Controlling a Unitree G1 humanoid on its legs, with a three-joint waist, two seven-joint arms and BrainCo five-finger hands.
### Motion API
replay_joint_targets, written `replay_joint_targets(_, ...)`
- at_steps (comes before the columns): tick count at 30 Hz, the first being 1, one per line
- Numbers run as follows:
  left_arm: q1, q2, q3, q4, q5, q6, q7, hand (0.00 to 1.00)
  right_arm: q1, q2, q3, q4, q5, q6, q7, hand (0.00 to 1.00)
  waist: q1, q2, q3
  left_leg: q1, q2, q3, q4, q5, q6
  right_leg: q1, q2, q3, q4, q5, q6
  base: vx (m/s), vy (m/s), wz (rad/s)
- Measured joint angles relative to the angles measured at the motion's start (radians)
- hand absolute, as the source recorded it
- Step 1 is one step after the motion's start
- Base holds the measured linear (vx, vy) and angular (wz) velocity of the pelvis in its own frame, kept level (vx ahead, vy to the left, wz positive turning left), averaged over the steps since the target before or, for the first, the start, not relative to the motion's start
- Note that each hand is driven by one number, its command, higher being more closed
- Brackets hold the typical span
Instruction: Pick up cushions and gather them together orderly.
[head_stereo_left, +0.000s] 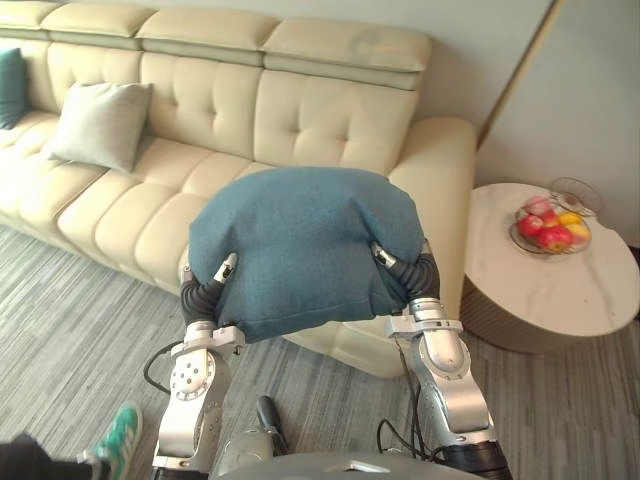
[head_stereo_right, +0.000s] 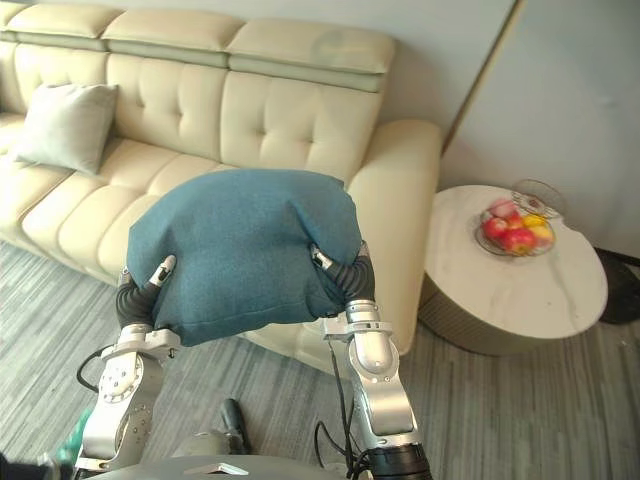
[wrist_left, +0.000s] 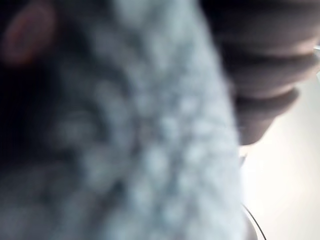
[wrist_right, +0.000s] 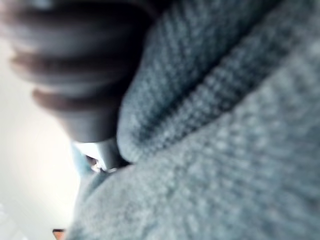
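Note:
I hold a big blue cushion (head_stereo_left: 300, 250) up in front of me, over the right end of the cream sofa (head_stereo_left: 330, 110). My left hand (head_stereo_left: 225, 268) grips its left side and my right hand (head_stereo_left: 384, 256) its right side. Each thumb presses into the front face, and the fingers are hidden behind the fabric. Both wrist views show the cushion's knit cloth (wrist_right: 225, 125) pressed close. A grey cushion (head_stereo_left: 100, 122) leans on the sofa back at the left. A teal cushion (head_stereo_left: 10, 85) shows at the far left edge.
A round marble side table (head_stereo_left: 580, 300) stands right of the sofa arm, with a glass fruit bowl (head_stereo_left: 552, 228) on it. A person's green shoe (head_stereo_left: 118, 432) is on the grey floor at the lower left.

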Motion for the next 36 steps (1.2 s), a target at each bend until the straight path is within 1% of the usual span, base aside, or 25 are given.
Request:
replay_joint_targets(3,0.000,0.005,0.000,0.015,0.000,0.000,-0.006,1.00,-0.001,0.014,-0.003,0.044,-0.009,0.002,0.000,1.00,0.008,-0.007,0.005,-0.030,-0.023,0.038,0.087,-0.054,0.033,-0.027,-0.075,0.004,0.084,-0.005,-0.002,0.02,0.202,0.06)
replay_joint_targets(5,-0.006,0.009,0.007,0.034,0.000,0.000,-0.007,1.00,-0.008,0.022,-0.001,0.059,-0.009,0.002,0.000,1.00,0.011,-0.020,0.015,-0.038,-0.042,0.068,0.113,-0.081,0.057,-0.105,-0.146,0.040,0.235,-0.013,-0.051,0.01,0.236,-0.13)
replay_joint_targets(6,-0.006,0.015,0.013,0.040,0.001,0.000,-0.006,1.00,-0.018,0.031,0.001,0.084,-0.009,0.003,0.000,1.00,0.007,-0.033,0.024,-0.030,-0.054,0.074,0.112,-0.090,0.070,-0.155,-0.175,0.083,0.321,-0.001,-0.127,0.01,0.170,-0.12)
replay_joint_targets(7,-0.006,0.015,0.014,0.040,0.001,0.000,-0.007,1.00,-0.019,0.036,0.001,0.096,-0.009,0.003,0.001,1.00,0.002,-0.041,0.032,-0.023,-0.059,0.066,0.112,-0.095,0.076,-0.189,-0.180,0.138,0.377,0.017,-0.170,0.02,0.182,0.02)
replay_joint_targets(8,-0.006,0.026,0.015,0.041,0.001,0.000,-0.007,1.00,-0.018,0.040,0.001,0.113,-0.009,0.004,0.005,1.00,-0.011,-0.047,0.042,-0.013,-0.064,0.038,0.102,-0.096,0.078,-0.219,-0.147,0.239,0.427,-0.033,-0.151,0.03,0.154,0.59)
replay_joint_targets(9,-0.006,0.029,0.014,0.048,0.001,0.001,-0.008,1.00,-0.006,0.041,0.000,0.112,-0.008,0.008,0.017,1.00,-0.049,-0.044,0.062,0.012,-0.072,-0.034,0.052,-0.095,0.077,-0.235,0.018,0.414,0.457,-0.147,-0.102,0.03,0.137,0.70)
replay_joint_targets(11,-0.004,0.029,0.013,0.057,0.001,0.003,-0.011,1.00,0.001,0.040,-0.003,0.112,-0.007,0.008,0.023,1.00,-0.058,-0.042,0.063,0.036,-0.083,-0.060,0.002,-0.094,0.076,-0.239,0.097,0.452,0.438,-0.183,-0.088,0.03,0.076,0.55)
replay_joint_targets(12,-0.008,0.029,0.013,0.064,0.002,0.005,-0.022,1.00,0.001,0.036,-0.009,0.112,-0.003,0.008,0.033,1.00,-0.067,-0.037,0.066,0.067,-0.103,-0.075,-0.082,-0.115,0.046,-0.263,0.184,0.443,0.388,-0.194,-0.101,0.06,0.069,0.48)
replay_joint_targets(13,-0.014,0.037,0.016,0.070,0.004,0.005,-0.027,1.00,0.003,0.043,-0.010,0.110,0.001,0.008,0.038,1.00,-0.083,-0.078,0.061,0.062,-0.143,-0.064,-0.061,-0.168,0.031,-0.285,0.184,0.425,0.330,-0.193,-0.112,0.10,0.065,0.62)
replay_joint_targets(14,-0.031,0.047,0.027,0.066,0.011,0.004,-0.031,1.00,0.009,0.060,-0.011,0.092,0.003,0.002,0.039,1.00,-0.093,-0.117,0.088,0.035,-0.144,-0.042,0.218,-0.178,0.156,-0.318,0.151,0.412,0.325,-0.209,-0.116,0.10,0.022,0.25)
replay_joint_targets(15,-0.032,0.033,0.027,0.065,0.011,0.005,-0.031,1.00,0.006,0.045,-0.009,0.084,0.006,-0.001,0.041,1.00,-0.081,-0.103,0.093,0.078,-0.124,-0.091,0.186,-0.259,0.093,-0.331,0.168,0.400,0.342,-0.209,-0.122,0.05,0.040,0.15)
replay_joint_targets(16,-0.048,0.016,0.027,0.105,0.014,0.025,-0.033,1.00,0.000,0.043,-0.018,0.116,0.012,0.010,0.041,1.00,-0.097,-0.076,0.123,0.121,-0.155,-0.100,0.168,-0.256,0.094,-0.346,0.165,0.422,0.370,-0.193,-0.142,0.01,0.056,-0.12)
replay_joint_targets(18,-0.051,0.016,0.021,0.095,0.032,0.030,-0.050,1.00,0.005,0.024,-0.024,0.106,0.025,0.012,0.043,1.00,-0.110,-0.033,0.102,0.120,-0.159,-0.109,0.100,-0.233,0.059,-0.422,0.182,0.399,0.339,-0.171,-0.122,0.07,0.092,0.09)
replay_joint_targets(22,-0.053,0.024,-0.024,0.076,0.031,0.030,-0.052,1.00,0.108,0.028,-0.025,0.022,0.054,0.018,0.040,1.00,-0.128,-0.029,0.100,0.174,-0.165,-0.210,0.049,-0.228,0.044,-0.387,0.199,0.382,0.241,-0.084,-0.142,0.32,-0.055,0.65)
replay_joint_targets(24,-0.039,0.024,-0.033,0.050,0.029,0.030,-0.054,1.00,0.155,0.028,-0.018,-0.056,0.075,0.018,0.040,1.00,-0.137,-0.032,0.094,0.183,-0.161,-0.237,0.111,-0.259,0.001,-0.319,0.192,0.371,0.185,-0.057,-0.158,0.41,-0.141,0.83)
replay_joint_targets(25,-0.022,0.008,-0.035,0.036,0.019,0.030,-0.055,1.00,0.157,0.014,-0.015,-0.089,0.079,0.019,0.039,1.00,-0.134,-0.025,0.089,0.101,-0.128,-0.193,0.334,-0.305,-0.032,-0.278,0.183,0.336,0.164,-0.036,-0.166,0.40,-0.142,0.54)
replay_joint_targets(26,-0.015,0.003,-0.036,0.031,0.016,0.030,-0.055,1.00,0.157,0.007,-0.015,-0.099,0.079,0.019,0.038,1.00,-0.132,-0.024,0.089,0.063,-0.112,-0.170,0.432,-0.301,-0.040,-0.262,0.179,0.333,0.161,-0.039,-0.172,0.49,-0.156,0.25)
replay_joint_targets(27,0.001,-0.005,-0.036,0.017,0.008,0.029,-0.060,1.00,0.159,-0.015,-0.013,-0.125,0.089,0.019,0.038,1.00,-0.115,-0.021,0.087,-0.011,-0.046,-0.102,0.671,-0.273,-0.061,-0.206,0.185,0.344,0.129,-0.043,-0.177,0.48,-0.145,-0.20)
replay_joint_targets(29,0.022,-0.007,-0.044,-0.019,-0.005,0.022,-0.067,1.00,0.160,-0.021,-0.013,-0.160,0.089,0.019,0.035,1.00,-0.086,-0.018,0.086,-0.045,0.086,-0.040,0.827,-0.288,-0.043,-0.120,0.205,0.375,0.074,-0.046,-0.181,0.42,-0.106,-0.40)
replay_joint_targets(30,0.024,-0.009,-0.046,-0.024,-0.011,0.019,-0.067,1.00,0.160,-0.021,-0.013,-0.168,0.089,0.019,0.034,1.00,-0.082,-0.015,0.084,-0.050,0.110,-0.036,0.835,-0.292,-0.042,-0.109,0.207,0.382,0.067,-0.047,-0.182,0.31,-0.010,-0.42)
replay_joint_targets(31,0.024,-0.016,-0.046,-0.044,-0.013,0.017,-0.068,1.00,0.157,-0.021,-0.013,-0.183,0.090,0.017,0.030,1.00,-0.077,-0.011,0.081,-0.068,0.161,-0.037,0.820,-0.310,-0.047,-0.089,0.208,0.419,0.054,-0.050,-0.183,0.27,0.076,-0.50)
replay_joint_targets(33,0.023,-0.017,-0.048,-0.050,-0.017,0.013,-0.071,1.00,0.157,-0.020,-0.015,-0.194,0.090,0.017,0.018,1.00,-0.072,-0.012,0.081,-0.078,0.185,-0.044,0.736,-0.323,-0.049,-0.072,0.188,0.466,0.045,-0.055,-0.178,0.26,0.176,-0.58)
replay_joint_targets(34,0.027,-0.018,-0.052,-0.050,-0.022,0.013,-0.076,1.00,0.157,-0.012,-0.015,-0.194,0.090,0.016,0.010,1.00,-0.071,-0.032,0.089,-0.076,0.151,-0.087,0.578,-0.323,-0.048,-0.044,0.153,0.533,0.027,-0.075,-0.145,0.22,0.252,-0.51)
replay_joint_targets(35,0.028,-0.018,-0.054,-0.050,-0.023,0.013,-0.076,1.00,0.157,-0.010,-0.015,-0.194,0.090,0.014,0.009,1.00,-0.066,-0.031,0.088,-0.074,0.133,-0.129,0.507,-0.317,-0.057,-0.041,0.141,0.550,0.027,-0.084,-0.130,0.25,0.381,-0.77)
replay_joint_targets(36,0.035,-0.023,-0.058,-0.050,-0.023,0.013,-0.076,1.00,0.157,-0.012,-0.015,-0.188,0.090,0.011,0.007,1.00,-0.049,-0.021,0.082,-0.053,0.095,-0.247,0.335,-0.281,-0.096,-0.050,0.128,0.597,0.035,-0.095,-0.102,0.18,0.425,-1.27)
